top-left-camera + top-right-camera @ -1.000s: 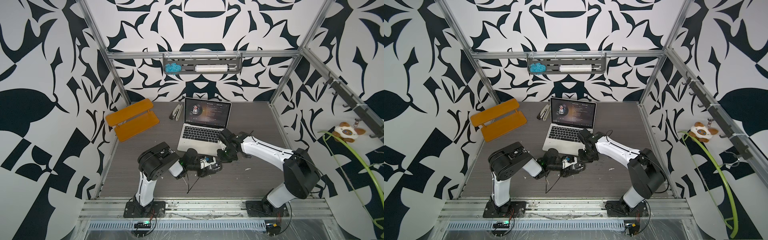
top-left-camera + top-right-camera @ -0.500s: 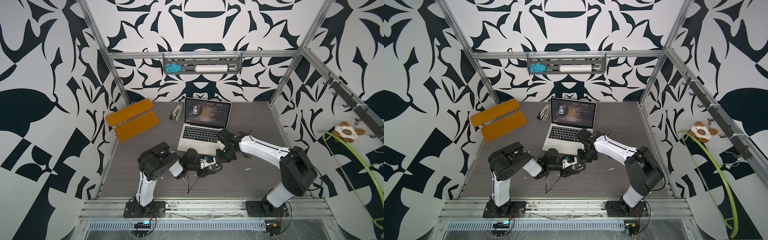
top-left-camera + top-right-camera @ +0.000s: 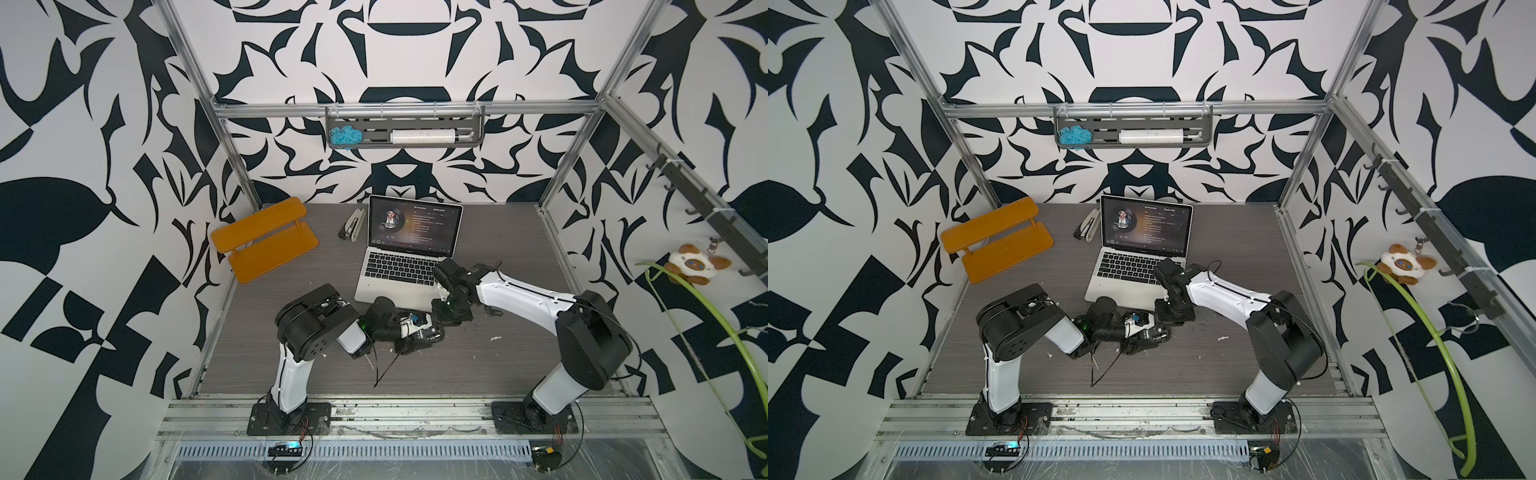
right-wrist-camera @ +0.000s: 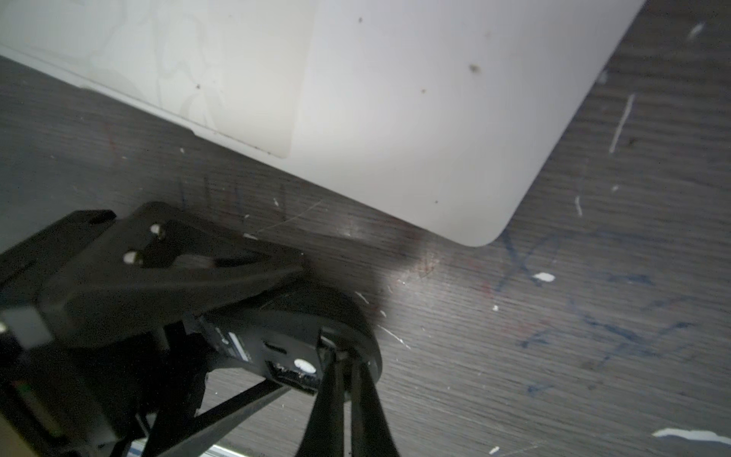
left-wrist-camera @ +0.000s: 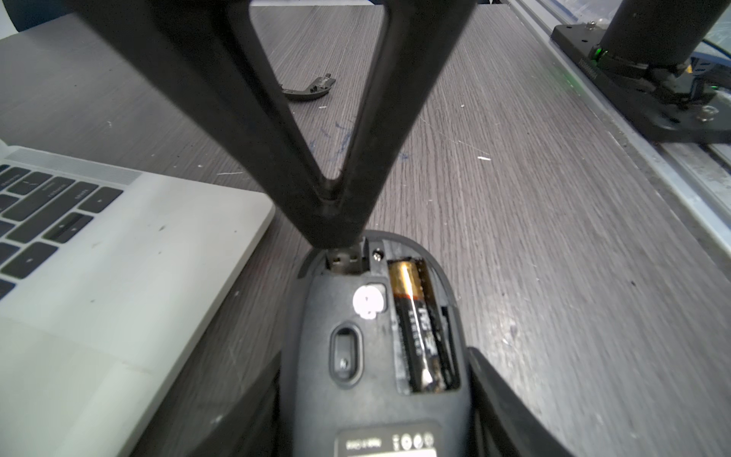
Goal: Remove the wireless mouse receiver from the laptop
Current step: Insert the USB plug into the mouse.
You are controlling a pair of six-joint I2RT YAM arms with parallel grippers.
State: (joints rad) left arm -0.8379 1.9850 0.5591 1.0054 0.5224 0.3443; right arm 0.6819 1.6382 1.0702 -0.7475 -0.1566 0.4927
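Observation:
The silver laptop lies open at the table's middle. Just in front of it my left gripper is shut on a black mouse, held belly up with a battery showing in its open bay. My right gripper comes down onto the mouse's end, shut on the wireless mouse receiver. The receiver's metal tip sits in a slot of the mouse beside the battery. It is apart from the laptop.
A curved black cover piece lies on the table beyond the mouse. An orange shelf and a stapler sit at the back left. The right arm's base stands on the front rail.
My right gripper has edged slightly left, closer over the mouse. The left arm and the mouse have stayed put.

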